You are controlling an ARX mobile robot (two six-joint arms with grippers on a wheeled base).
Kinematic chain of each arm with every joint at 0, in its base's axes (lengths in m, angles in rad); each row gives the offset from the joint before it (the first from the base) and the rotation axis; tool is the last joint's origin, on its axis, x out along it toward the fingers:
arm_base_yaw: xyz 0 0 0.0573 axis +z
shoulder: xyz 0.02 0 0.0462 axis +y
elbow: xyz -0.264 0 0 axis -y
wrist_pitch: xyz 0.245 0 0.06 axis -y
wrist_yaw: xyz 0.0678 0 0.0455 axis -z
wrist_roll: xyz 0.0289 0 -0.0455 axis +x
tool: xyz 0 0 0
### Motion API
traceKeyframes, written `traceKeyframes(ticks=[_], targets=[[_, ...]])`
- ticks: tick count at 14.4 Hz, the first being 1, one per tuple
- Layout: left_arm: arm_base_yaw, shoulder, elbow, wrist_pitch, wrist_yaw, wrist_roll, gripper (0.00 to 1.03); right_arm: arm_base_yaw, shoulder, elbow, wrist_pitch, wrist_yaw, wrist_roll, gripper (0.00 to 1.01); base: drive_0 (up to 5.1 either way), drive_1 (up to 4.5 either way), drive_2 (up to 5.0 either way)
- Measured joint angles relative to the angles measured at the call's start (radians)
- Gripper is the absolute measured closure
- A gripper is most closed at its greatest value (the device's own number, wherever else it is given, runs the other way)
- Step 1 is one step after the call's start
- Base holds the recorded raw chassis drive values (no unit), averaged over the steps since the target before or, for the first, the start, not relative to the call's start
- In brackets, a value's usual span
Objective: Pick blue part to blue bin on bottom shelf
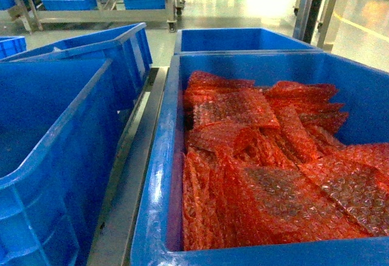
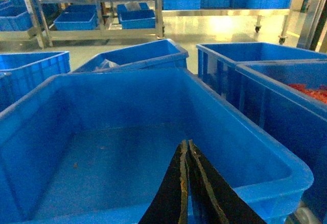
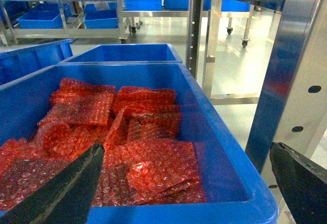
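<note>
Right gripper [image 3: 189, 183] wide open, empty, over bags [image 3: 122, 132]; left gripper [image 2: 188, 183] closed, empty. Risk: snagging several bags, no blue part visible.

Shelf [image 1: 124, 175]: flat grey steel tray w/ raised rim, seen only as a narrow strip running front to back btwn two big blue plastic bins.

Left bin [image 1: 55, 156]: open-top, rectangular, thick rolled rim, upright. Inside bare apart from a few small specks on the floor.

Right bin [image 1: 152, 205]: same type and colour, upright, just beside the left one w/ the steel strip btwn them. Holds a loose heap of red bubble-wrap packets [image 1: 261, 156], overlapping and tilted, piled most of the way up the walls. Contents of packets can't be told.

Perforated steel upright [image 3: 286, 81] stands just right of the right bin.
</note>
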Motion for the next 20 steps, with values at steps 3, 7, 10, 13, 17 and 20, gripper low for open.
traceKeyframes(ticks=[3,7,10,13,17,20], targets=[[0.0,0.0,0.0,-0.006,0.0,-0.001,0.95,0.0,0.0,0.0,0.001,0.0,0.0,0.03,0.0,0.0,0.0],[0.0,0.0,0.0,-0.005,0.0,-0.001,0.39,0.0,0.0,0.0,0.001,0.0,0.0,0.03,0.0,0.0,0.0],[0.0,0.0,0.0,-0.005,0.0,0.0,0.03,0.0,0.0,0.0,0.001,0.0,0.0,0.03,0.0,0.0,0.0],[0.0,0.0,0.0,-0.006,0.0,-0.001,0.05,0.0,0.0,0.0,0.001,0.0,0.0,0.03,0.0,0.0,0.0],[0.0,0.0,0.0,-0.005,0.0,-0.001,0.05,0.0,0.0,0.0,0.001,0.0,0.0,0.03,0.0,0.0,0.0],[0.0,0.0,0.0,-0.005,0.0,-0.001,0.05,0.0,0.0,0.0,0.001,0.0,0.0,0.03,0.0,0.0,0.0]])
